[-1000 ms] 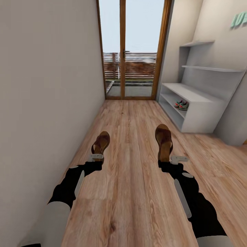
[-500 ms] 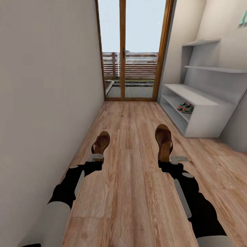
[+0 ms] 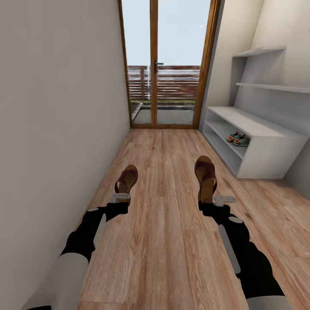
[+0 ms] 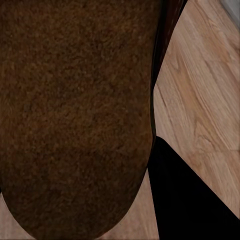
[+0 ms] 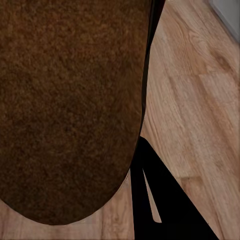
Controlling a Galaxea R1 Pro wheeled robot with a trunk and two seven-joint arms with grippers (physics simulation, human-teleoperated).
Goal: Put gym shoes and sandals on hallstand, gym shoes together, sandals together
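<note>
A narrow corridor with pale walls [image 3: 56,107] ends at wood-framed glass doors [image 3: 165,64].

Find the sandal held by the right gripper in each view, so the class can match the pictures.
Head view: the right sandal is right of centre, heel at the right gripper.
Right wrist view: its dark sole takes up most of the picture.
Left wrist view: the sole here is the left sandal, held by the left gripper.
Shared landmark: the wood floor.
</note>
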